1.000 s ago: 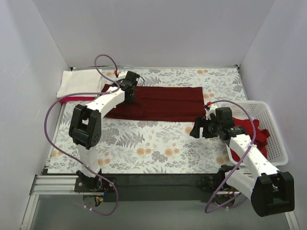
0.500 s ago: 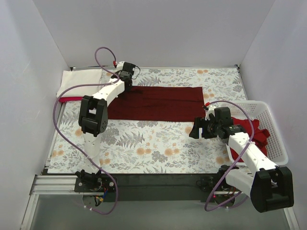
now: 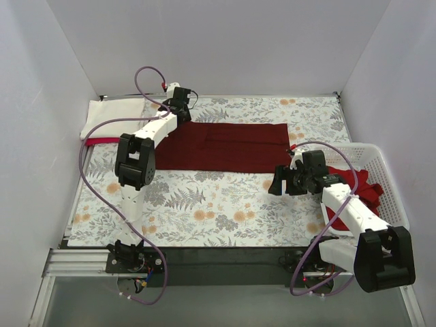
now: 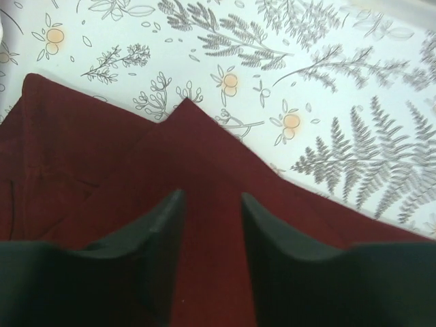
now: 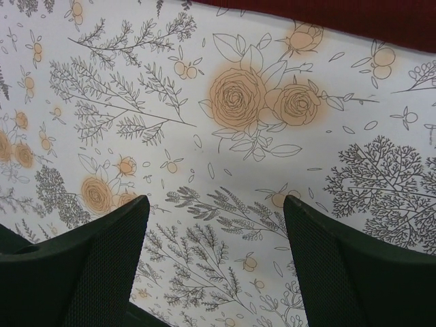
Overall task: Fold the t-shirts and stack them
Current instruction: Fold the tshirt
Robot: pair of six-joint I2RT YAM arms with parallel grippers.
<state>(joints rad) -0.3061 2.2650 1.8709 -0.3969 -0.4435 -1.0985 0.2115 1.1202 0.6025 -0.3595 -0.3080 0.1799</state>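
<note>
A dark maroon t-shirt point(image 3: 225, 146), folded into a long band, lies flat across the back middle of the table. My left gripper point(image 3: 181, 111) is at its back left corner. In the left wrist view the gripper point(image 4: 212, 196) is narrowly open, with the maroon cloth point(image 4: 204, 150) showing in the gap and nothing pinched. My right gripper point(image 3: 278, 182) is wide open and empty just in front of the shirt's front right corner. The right wrist view shows this gripper point(image 5: 214, 201) over the bare tablecloth, with the shirt's edge point(image 5: 340, 17) at the top.
A folded cream-white shirt point(image 3: 112, 117) lies at the back left, with a brighter red shirt's edge point(image 3: 102, 141) showing under it. A white lattice basket point(image 3: 385, 178) at the right holds crumpled red shirts point(image 3: 360, 191). A floral cloth point(image 3: 204, 204) covers the table.
My left arm has stretched toward the back left, taking its gripper from the shirt's left part to its back left corner. The right gripper has barely moved.
</note>
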